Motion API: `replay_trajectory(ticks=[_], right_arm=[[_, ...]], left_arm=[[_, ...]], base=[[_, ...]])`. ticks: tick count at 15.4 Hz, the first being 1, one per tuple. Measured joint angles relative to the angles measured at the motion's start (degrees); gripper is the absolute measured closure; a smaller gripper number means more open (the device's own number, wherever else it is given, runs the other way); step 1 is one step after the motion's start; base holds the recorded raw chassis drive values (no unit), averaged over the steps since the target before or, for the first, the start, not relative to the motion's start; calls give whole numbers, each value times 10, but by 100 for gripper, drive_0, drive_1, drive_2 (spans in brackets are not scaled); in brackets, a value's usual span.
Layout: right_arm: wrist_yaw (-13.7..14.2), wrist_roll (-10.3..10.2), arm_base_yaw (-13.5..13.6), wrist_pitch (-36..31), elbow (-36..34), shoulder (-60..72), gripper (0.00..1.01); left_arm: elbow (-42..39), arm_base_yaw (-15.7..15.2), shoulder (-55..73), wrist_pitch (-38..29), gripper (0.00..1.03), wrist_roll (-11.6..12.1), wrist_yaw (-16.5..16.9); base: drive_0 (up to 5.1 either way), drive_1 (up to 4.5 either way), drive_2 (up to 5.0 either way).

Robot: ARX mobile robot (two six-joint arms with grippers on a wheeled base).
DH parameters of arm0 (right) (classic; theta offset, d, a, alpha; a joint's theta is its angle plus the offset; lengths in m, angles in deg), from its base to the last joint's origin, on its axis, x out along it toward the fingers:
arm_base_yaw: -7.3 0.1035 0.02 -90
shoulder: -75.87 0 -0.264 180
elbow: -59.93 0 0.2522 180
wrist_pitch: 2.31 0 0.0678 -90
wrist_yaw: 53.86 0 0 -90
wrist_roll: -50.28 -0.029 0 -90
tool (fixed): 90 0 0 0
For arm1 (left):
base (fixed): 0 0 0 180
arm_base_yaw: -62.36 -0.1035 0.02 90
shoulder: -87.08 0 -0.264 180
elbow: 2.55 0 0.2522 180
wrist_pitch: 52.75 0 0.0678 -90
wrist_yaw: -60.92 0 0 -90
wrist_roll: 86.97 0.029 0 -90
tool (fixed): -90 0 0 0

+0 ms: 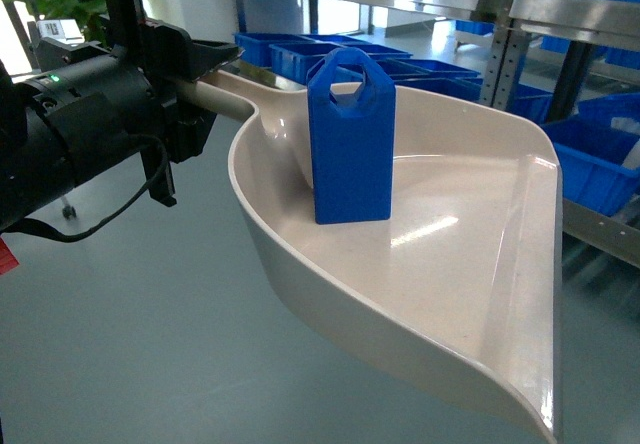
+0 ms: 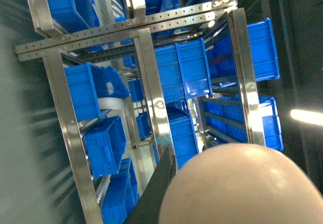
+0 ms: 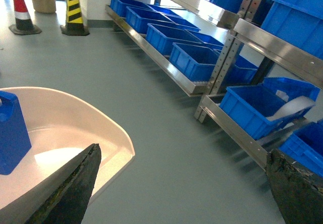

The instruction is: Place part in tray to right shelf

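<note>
Beige tray (image 1: 470, 264), handle clenched in the left gripper (image 1: 205, 89), carries the upright part (image 1: 350, 144) near its back wall; tilting could topple it. Right gripper (image 3: 181, 183) jaws released.

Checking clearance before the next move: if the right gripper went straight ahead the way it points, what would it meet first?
Probably the gray floor between its open fingers, then the rack's blue crates; depth is unclear.

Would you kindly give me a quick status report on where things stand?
Left gripper shut on tray handle. Right gripper open, empty. Part upright in tray. Shelf with blue crates ahead.
</note>
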Motion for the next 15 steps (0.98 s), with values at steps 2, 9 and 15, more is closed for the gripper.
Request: replay_trajectory(ticks=[2,9,15], right_arm=[[0,0,0,0,0,0,3],[0,0,0,0,0,0,3],[0,0,0,0,0,0,3]], left_arm=[[0,0,0,0,91,0,0],[0,0,0,0,91,0,0],[0,0,0,0,91,0,0]], base=[[-160,-160,-160],[-157,-157,-157],[-167,-167,-167]])
